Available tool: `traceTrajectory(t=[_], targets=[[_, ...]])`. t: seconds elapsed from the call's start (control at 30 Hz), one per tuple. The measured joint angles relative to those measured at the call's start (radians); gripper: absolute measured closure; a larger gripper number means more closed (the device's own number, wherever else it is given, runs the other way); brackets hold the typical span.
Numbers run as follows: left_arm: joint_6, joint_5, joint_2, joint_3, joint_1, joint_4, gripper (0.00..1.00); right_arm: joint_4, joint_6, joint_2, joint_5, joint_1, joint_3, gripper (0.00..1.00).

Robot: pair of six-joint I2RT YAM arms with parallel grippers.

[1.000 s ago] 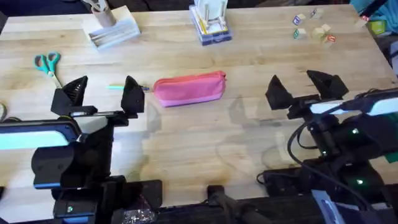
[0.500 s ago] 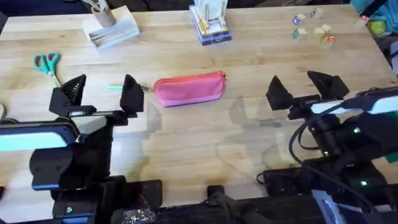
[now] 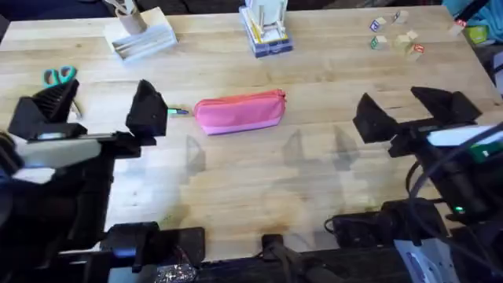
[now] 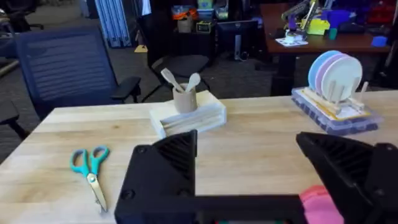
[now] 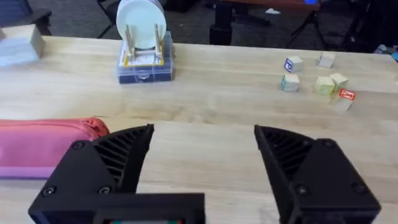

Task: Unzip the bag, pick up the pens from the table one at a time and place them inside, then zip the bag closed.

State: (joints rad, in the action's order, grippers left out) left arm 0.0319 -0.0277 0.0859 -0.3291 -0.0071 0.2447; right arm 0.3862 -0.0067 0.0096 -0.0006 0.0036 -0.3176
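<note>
Overhead view, left to right. At the far left of the tabletop [image 3: 314,181] you see teal-handled scissors [image 3: 60,75], partly hidden behind your left tool [image 3: 98,106]. That tool hovers above the wood with its two black fingers spread wide and nothing between them. Just beside its inner finger a short mint-green pen [image 3: 178,112] with a dark tip peeks out, lying on the tabletop close to the left end of the bag [image 3: 239,112]. The bag, a pink pouch, lies flat near the middle of the tabletop, its long axis running left to right; you cannot tell from here whether the zipper is open or shut. Behind it, toward the far edge, stand a pale block holder with utensils [image 3: 140,33] and a rack of plates on a clear tray [image 3: 265,30]. Your right tool [image 3: 414,110] hovers well apart from the bag on its right side, fingers likewise spread wide and empty. In its wrist view the pouch's right end lies at the left, beside the left finger. Small lettered blocks [image 3: 395,34] sit at the far right corner.
</note>
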Motion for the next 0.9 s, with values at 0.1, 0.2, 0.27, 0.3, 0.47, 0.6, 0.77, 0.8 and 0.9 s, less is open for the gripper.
traceTrajectory(t=[0.1,0.2,0.27,0.3,0.47,0.6,0.77,0.8,0.9], targets=[[0.000,0.000,0.074,-0.068,0.000,0.003,0.007,0.039,0.000,0.040,0.000,0.000,-0.068,0.003],[0.001,0.000,0.162,-0.135,0.000,0.005,0.007,0.064,0.000,0.092,0.000,0.000,-0.133,0.003],[0.003,0.000,0.225,-0.182,0.000,0.006,0.008,0.075,0.000,0.137,0.000,0.000,-0.179,0.003],[0.003,0.000,0.257,-0.204,0.000,0.006,0.007,0.082,0.000,0.162,0.000,0.000,-0.205,0.003],[0.003,0.001,0.389,-0.300,0.000,0.006,0.007,0.130,0.000,0.292,0.000,0.000,-0.332,0.003],[0.003,0.003,0.495,-0.375,0.000,0.006,0.007,0.179,0.000,0.474,-0.020,0.000,-0.485,0.003],[0.003,0.017,0.556,-0.394,0.000,0.013,0.007,0.179,0.002,0.624,-0.058,0.000,-0.561,0.004],[0.003,0.019,0.561,-0.394,0.000,0.015,0.007,0.177,0.003,0.638,-0.063,0.000,-0.561,0.004],[0.003,0.031,0.563,-0.394,0.000,0.019,0.007,0.170,0.003,0.663,-0.079,0.000,-0.561,0.004]])
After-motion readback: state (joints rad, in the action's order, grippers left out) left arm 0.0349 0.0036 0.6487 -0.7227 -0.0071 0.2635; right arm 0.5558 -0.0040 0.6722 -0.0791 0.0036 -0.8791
